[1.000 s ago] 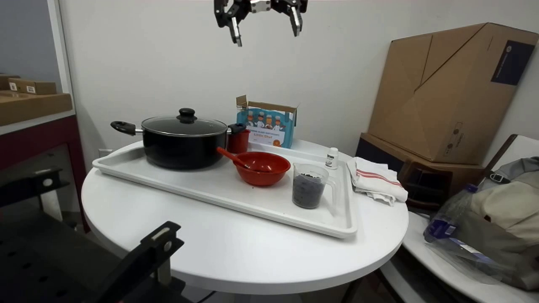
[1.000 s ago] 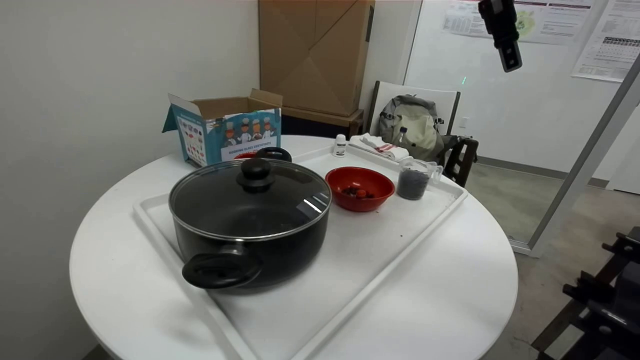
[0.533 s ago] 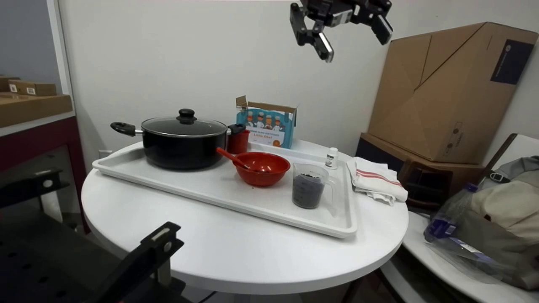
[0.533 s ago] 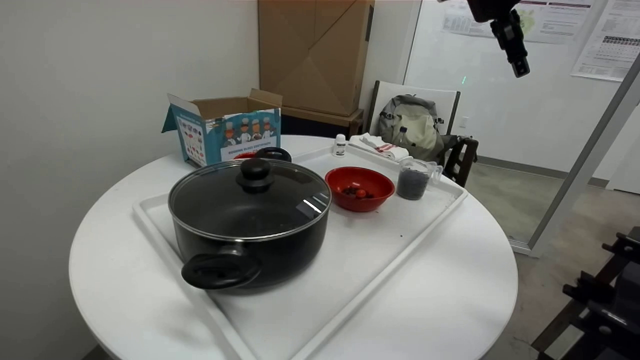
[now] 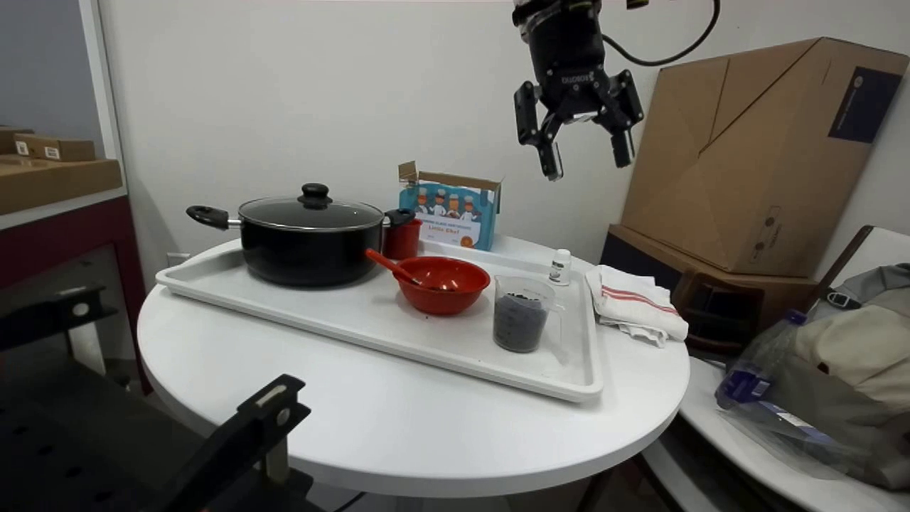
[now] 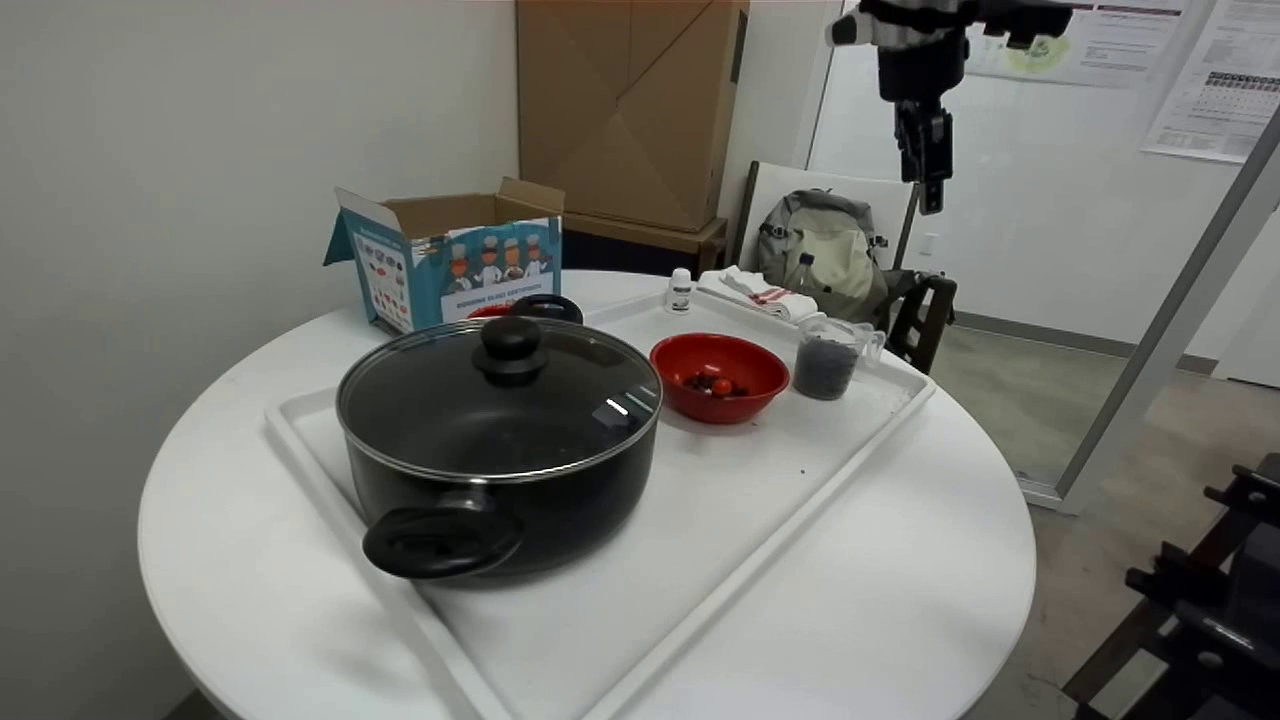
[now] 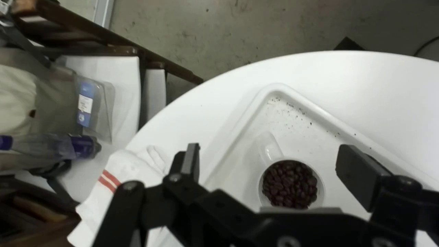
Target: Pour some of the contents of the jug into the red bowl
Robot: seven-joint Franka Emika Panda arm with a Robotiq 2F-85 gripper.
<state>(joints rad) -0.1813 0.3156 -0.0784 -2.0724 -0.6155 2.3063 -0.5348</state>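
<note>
The jug (image 5: 520, 323) is a clear cup with a side handle, holding dark beans that make it look dark grey. It stands upright on the tray in both exterior views (image 6: 826, 368). In the wrist view the jug (image 7: 289, 185) lies below and between the fingers, its lower rim hidden by the gripper body. The red bowl (image 5: 441, 302) stands beside it with a red spoon and some dark beans inside; it shows only in the exterior views (image 6: 705, 405). My gripper (image 5: 589, 171) is open and empty, well above the jug and apart from it, also seen from the side (image 6: 931, 205).
A white tray (image 5: 355, 341) carries a black lidded pot (image 5: 306, 249), a red cup (image 5: 402, 240) and a small white bottle (image 5: 560, 267). A blue box (image 6: 480, 265) stands behind. A folded towel (image 5: 636, 302) lies beside the tray. Large cardboard boxes (image 5: 768, 163) stand further back.
My gripper has come into fuller view, moving right and down in an exterior view, and has tilted to point more straight down. It stays open. The jug and bowl have not moved.
</note>
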